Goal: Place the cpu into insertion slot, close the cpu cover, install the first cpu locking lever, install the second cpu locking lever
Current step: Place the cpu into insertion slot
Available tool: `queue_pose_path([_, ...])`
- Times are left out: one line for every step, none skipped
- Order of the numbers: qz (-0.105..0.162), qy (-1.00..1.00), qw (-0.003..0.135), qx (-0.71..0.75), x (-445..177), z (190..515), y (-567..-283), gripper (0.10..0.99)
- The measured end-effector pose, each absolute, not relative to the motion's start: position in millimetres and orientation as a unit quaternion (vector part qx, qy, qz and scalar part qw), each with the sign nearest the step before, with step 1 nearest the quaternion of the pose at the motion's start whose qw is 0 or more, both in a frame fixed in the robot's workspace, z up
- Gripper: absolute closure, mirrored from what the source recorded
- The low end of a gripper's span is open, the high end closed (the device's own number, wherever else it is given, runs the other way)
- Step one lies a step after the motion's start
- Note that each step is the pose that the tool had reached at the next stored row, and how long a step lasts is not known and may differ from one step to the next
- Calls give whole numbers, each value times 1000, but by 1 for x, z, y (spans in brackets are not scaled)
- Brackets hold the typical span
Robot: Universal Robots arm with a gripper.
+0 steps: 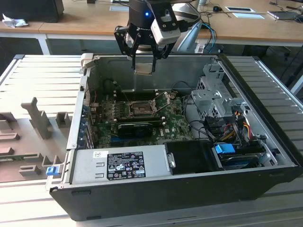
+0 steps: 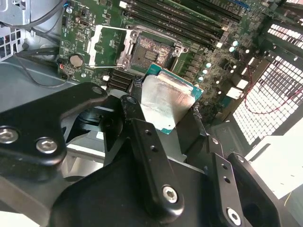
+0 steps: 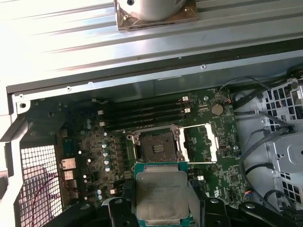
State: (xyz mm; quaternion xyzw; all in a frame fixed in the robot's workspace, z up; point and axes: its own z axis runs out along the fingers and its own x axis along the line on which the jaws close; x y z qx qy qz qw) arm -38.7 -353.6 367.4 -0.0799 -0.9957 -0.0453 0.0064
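Tool [image 1: 143, 67] clamping cpu [image 3: 161, 196] edges, well above uncovered insertion slot [image 3: 156, 146]

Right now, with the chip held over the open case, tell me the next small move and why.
Probably ease the gripper down toward the insertion slot, correcting sideways as needed. The gripper is shut on the cpu high above the motherboard, the slot lies bare with nothing seated in it, and the cpu cover is swung open beside it, so the way down looks free.
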Motion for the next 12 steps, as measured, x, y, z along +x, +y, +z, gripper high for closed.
queue_pose_path([-45,-996,6,-82,-39,367,-354,553])
queue_pose_path([-45,-995,6,-84,-39,367,-354,553])
queue_pose_path([-45,-995,6,-87,-39,367,-354,553])
queue_pose_path([-45,-995,6,-91,-39,367,-354,553])
queue_pose_path([-45,-994,6,-95,-39,367,-354,553])
queue_pose_path([-45,-994,6,-98,-39,367,-354,553])
queue_pose_path([-45,-994,6,-99,-39,367,-354,553])
queue_pose_path([-45,-994,5,-101,-39,367,-354,553])
queue_pose_path([-45,-994,5,-103,-39,367,-354,553])
queue_pose_path([-45,-993,5,-105,-39,367,-354,553])
queue_pose_path([-45,-993,5,-106,-39,367,-354,553])
queue_pose_path([-45,-993,5,-109,-39,367,-354,553])
